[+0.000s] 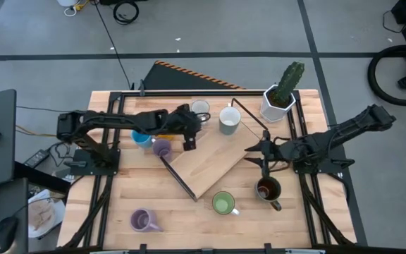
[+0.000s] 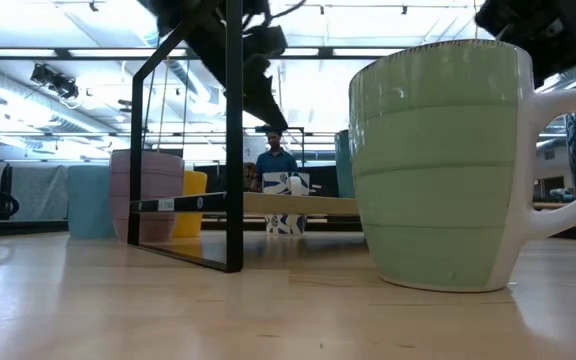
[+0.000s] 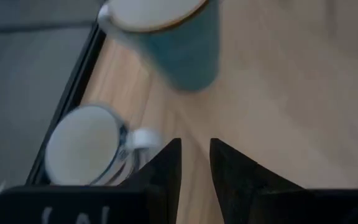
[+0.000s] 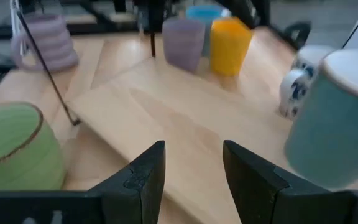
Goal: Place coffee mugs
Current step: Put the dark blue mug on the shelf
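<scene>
In the high view, a blue mug (image 1: 141, 139), a lilac mug (image 1: 161, 148) and a partly hidden orange mug (image 4: 229, 45) stand under my left arm. A small white mug (image 1: 199, 108) and a pale teal-grey mug (image 1: 229, 120) stand at the far side. The green mug (image 1: 223, 204), dark brown mug (image 1: 267, 189) and second lilac mug (image 1: 142, 221) stand near the front. My left gripper (image 1: 196, 121) hovers by the white mug's handle (image 3: 138, 139), fingers slightly apart and holding nothing. My right gripper (image 1: 251, 151) is open over the wooden board (image 1: 210, 164).
A tilted wooden board with a black metal frame (image 1: 178, 176) lies mid-table. A white angular pot with a cactus (image 1: 279, 99) stands at the far right corner. Black rails (image 1: 189, 92) run along the table edges. A person (image 2: 273, 160) stands in the room behind.
</scene>
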